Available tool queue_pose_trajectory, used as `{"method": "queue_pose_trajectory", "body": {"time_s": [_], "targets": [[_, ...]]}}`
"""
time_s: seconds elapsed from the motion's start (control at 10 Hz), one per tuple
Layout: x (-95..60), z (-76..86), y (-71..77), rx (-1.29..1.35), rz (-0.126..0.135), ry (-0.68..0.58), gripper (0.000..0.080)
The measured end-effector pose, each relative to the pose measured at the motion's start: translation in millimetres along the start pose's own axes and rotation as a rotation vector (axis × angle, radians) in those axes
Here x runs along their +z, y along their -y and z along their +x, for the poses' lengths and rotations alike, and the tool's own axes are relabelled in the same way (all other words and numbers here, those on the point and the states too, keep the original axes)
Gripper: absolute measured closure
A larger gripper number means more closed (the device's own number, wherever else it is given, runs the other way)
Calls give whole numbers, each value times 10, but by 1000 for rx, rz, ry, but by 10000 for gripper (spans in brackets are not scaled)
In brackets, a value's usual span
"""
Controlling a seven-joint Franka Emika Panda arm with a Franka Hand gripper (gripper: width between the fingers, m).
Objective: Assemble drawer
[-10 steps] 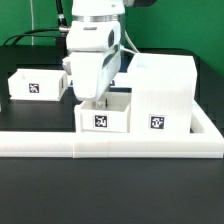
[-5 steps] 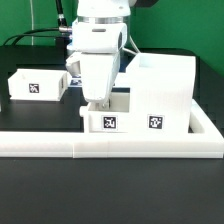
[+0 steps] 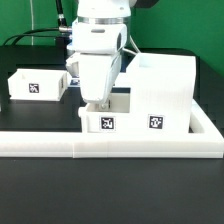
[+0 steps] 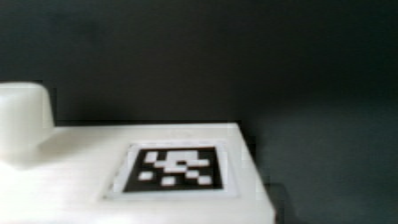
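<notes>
glossy white arm (image 3: 98, 55), black cable (image 3: 35, 34), rounded white finger (image 4: 22, 120)

White plastic on matt black
We see the drawer (image 3: 122, 122) and housing (image 3: 165, 95) as smooth white plastic; the table (image 3: 110, 190) looks matt black.

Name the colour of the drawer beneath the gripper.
The drawer is white with a black-and-white tag; clearest in the exterior view.

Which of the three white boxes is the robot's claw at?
The middle drawer, the low one beside the tall housing; the gripper hangs right over it. The other low box sits apart at the exterior view's left.
</notes>
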State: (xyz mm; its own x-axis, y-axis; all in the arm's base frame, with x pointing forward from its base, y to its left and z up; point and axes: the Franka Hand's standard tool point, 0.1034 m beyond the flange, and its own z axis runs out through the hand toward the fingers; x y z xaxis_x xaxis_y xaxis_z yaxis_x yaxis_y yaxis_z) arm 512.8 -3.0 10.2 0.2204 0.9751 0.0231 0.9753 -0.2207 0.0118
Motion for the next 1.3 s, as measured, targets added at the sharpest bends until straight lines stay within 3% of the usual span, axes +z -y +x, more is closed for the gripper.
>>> {"method": "queue_pose_trajectory", "body": {"time_s": [0.5, 0.9, 1.3], "targets": [[-2, 16, -22, 3, -2, -1, 757], [-14, 209, -79, -40, -23, -1, 757], [-19, 208, -93, -57, -31, 12, 757]]}}
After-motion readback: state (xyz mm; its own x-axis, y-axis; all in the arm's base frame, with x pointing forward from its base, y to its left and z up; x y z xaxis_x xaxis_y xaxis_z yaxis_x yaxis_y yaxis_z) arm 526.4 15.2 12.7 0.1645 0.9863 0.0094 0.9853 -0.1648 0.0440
